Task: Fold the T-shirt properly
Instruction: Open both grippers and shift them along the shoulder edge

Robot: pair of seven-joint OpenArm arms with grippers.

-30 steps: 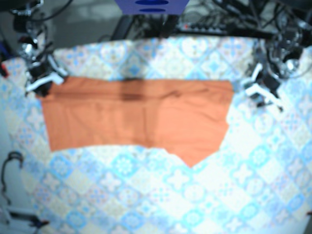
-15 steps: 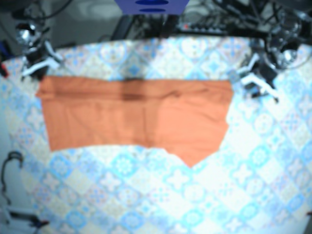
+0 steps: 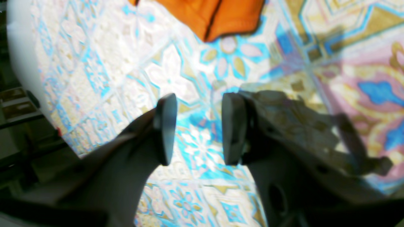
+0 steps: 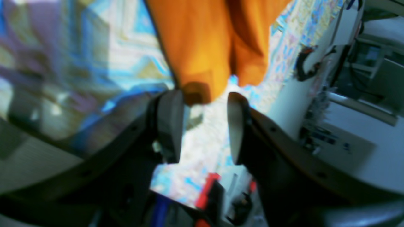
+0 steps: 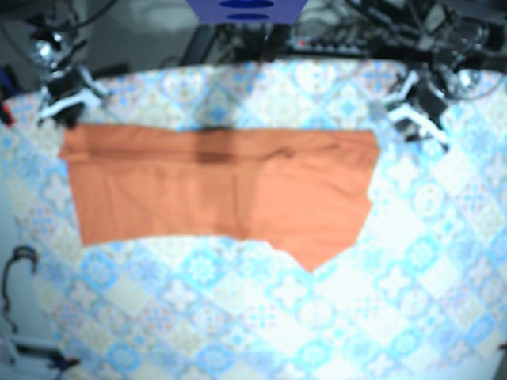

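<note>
Base cam looks straight down from high up on the whole blue tile-patterned desk (image 5: 317, 317). Wrist cams peer past the left end effector (image 3: 199, 104) and right end effector (image 4: 204, 101), really close in, all three catching some of the flat orange fabric T-shirt (image 5: 222, 186).

table (image 5: 475, 237): covered edge to edge by a tile-pattern cloth (image 5: 301, 317) in blue, white and yellow, with some pink tiles. Orange T-shirt (image 5: 222, 186) lies flat on the cloth as a wide band, long axis left-right in the base view, sitting in the upper half of that view. Top edge is straight and near the table's top edge. Bottom edge is straight on the view's left, then drops to a triangular point on the view's right. Darker vertical patch near the top centre of the fabric; too blurry to tell whether it's a fold or a shadow.
</note>
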